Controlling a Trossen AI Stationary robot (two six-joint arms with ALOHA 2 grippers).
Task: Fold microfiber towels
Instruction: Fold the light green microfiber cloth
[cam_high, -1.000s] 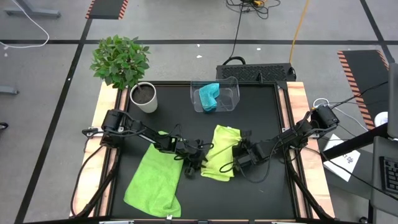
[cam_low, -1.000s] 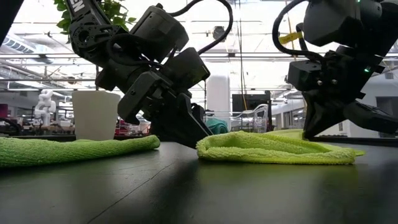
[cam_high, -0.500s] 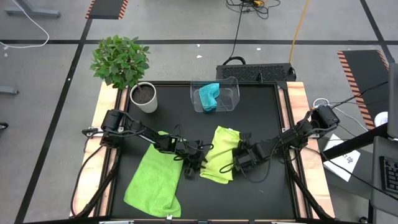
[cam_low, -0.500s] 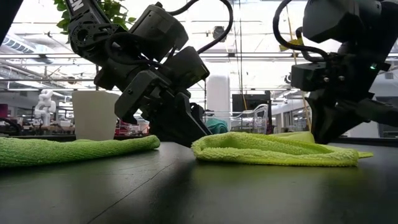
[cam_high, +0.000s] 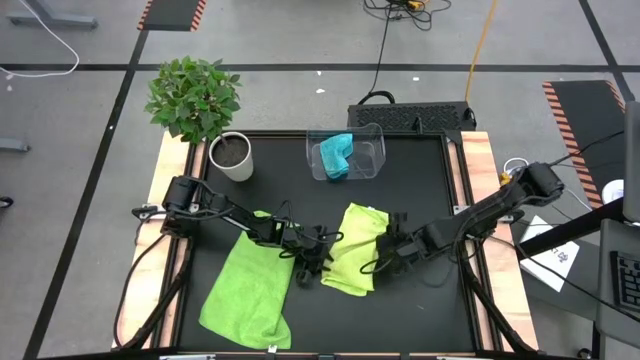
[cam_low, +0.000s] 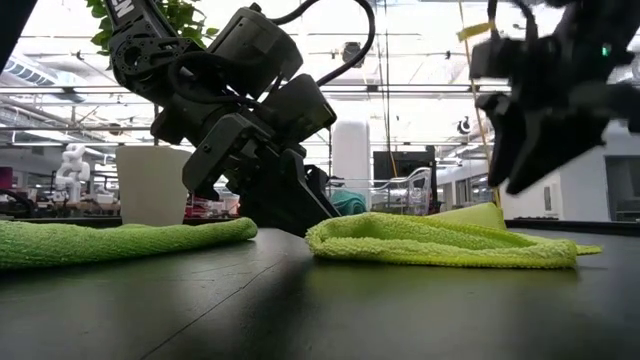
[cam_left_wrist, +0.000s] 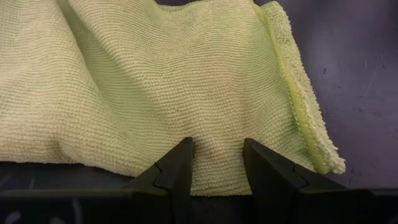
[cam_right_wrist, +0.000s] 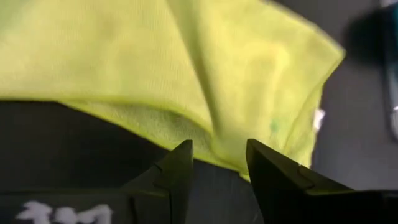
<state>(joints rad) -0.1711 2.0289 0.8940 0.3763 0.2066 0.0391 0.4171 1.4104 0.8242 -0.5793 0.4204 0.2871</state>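
With the right gripper (cam_high: 382, 262) lifted, jaws parted and empty, the folded lime-green towel (cam_high: 352, 246) mid-desk may spring open or drag askew if the left gripper (cam_high: 318, 262), jaws part-open at its edge, shifts.

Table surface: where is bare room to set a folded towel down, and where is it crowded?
Bare table lies right of the clear bin, and near the front edge, right of the flat green towel. The centre is crowded: left tool and right tool flank the folded green towel.

In the low view the right gripper (cam_low: 530, 150) was blurred, and the left gripper (cam_low: 285, 205) stood at the folded towel's left end.
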